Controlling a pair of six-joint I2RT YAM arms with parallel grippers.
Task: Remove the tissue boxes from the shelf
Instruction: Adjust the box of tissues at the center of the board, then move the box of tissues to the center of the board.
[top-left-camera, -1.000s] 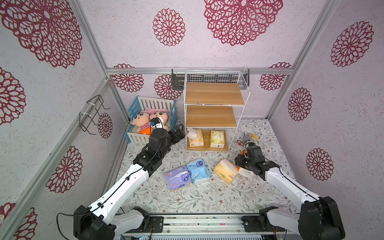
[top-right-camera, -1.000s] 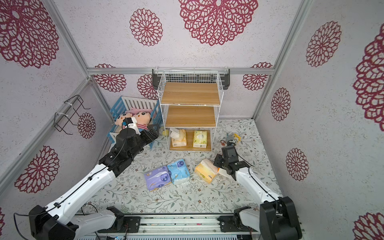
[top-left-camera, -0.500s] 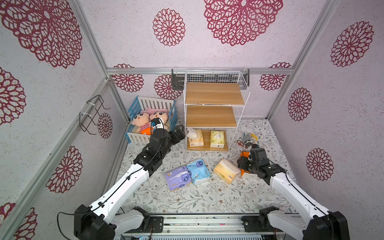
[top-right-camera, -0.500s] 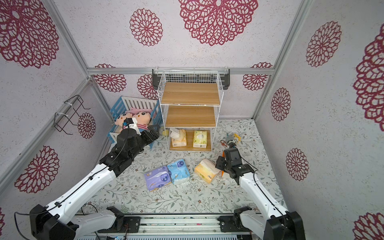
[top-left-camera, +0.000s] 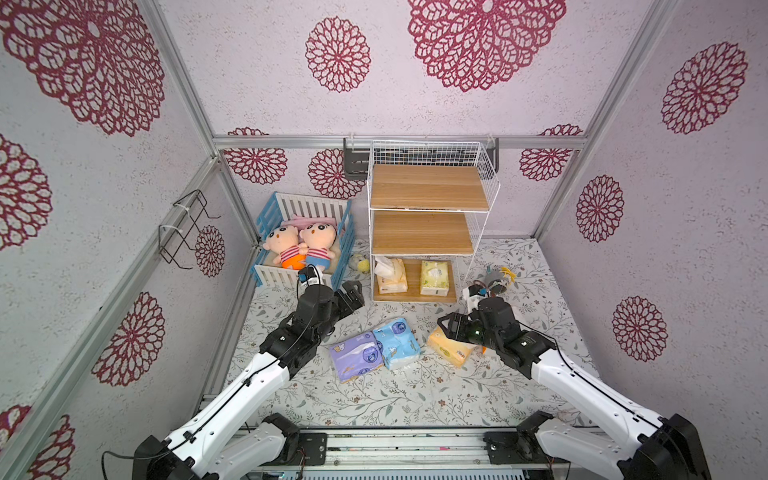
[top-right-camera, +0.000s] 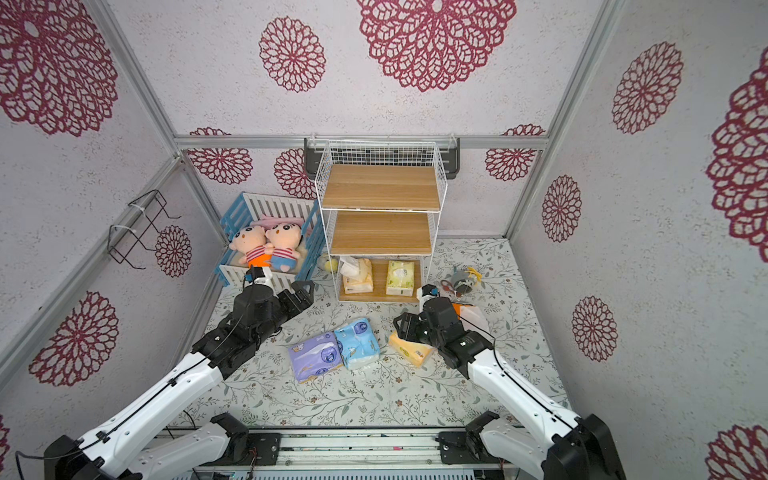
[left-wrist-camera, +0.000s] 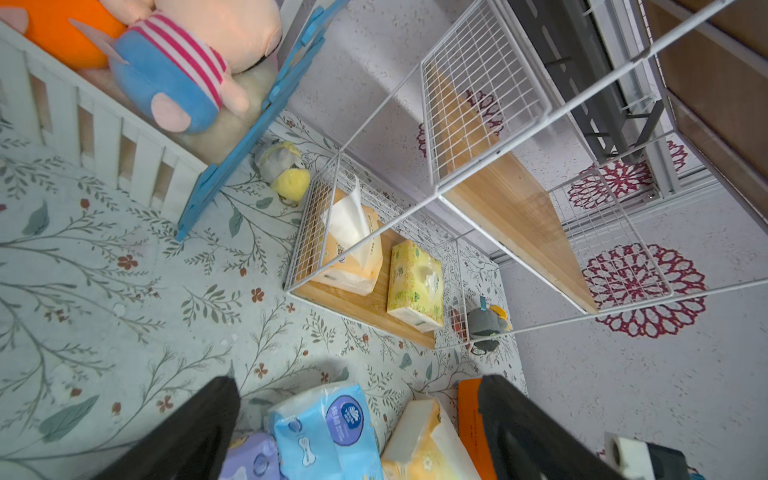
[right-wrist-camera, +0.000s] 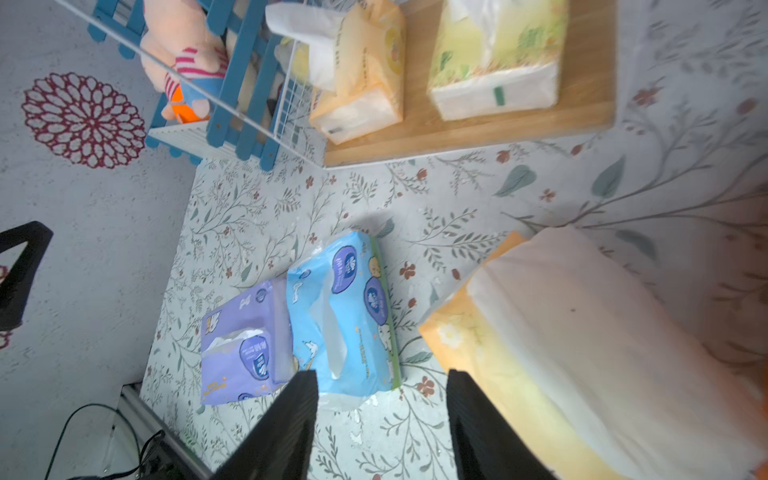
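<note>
The shelf (top-left-camera: 428, 187) stands at the back; its bottom board holds a cream-yellow tissue box (top-left-camera: 390, 274) with white tissue sticking out and a pale green one (top-left-camera: 434, 277). Purple (top-left-camera: 356, 360), light blue (top-left-camera: 395, 343) and yellow-orange (top-left-camera: 451, 351) tissue boxes lie on the floor mat. An orange-and-white one (top-right-camera: 467, 311) shows partly behind my right wrist. My right gripper (right-wrist-camera: 382, 374) is open and empty, low over the mat between the light blue box (right-wrist-camera: 345, 316) and the yellow-orange box (right-wrist-camera: 540, 332). My left gripper (left-wrist-camera: 357, 382) is open and empty, left of the shelf's bottom tier.
A blue-and-white crib (top-left-camera: 266, 274) with two plush dolls (top-left-camera: 299, 245) stands left of the shelf, a small yellow-grey toy (top-left-camera: 359, 262) between them. A grey toy (top-left-camera: 496, 278) lies right of the shelf. A wire rack (top-left-camera: 187, 230) hangs on the left wall.
My right gripper has come away from the orange-and-white box and swung left, over the yellow-orange one. The left arm has moved lower.
</note>
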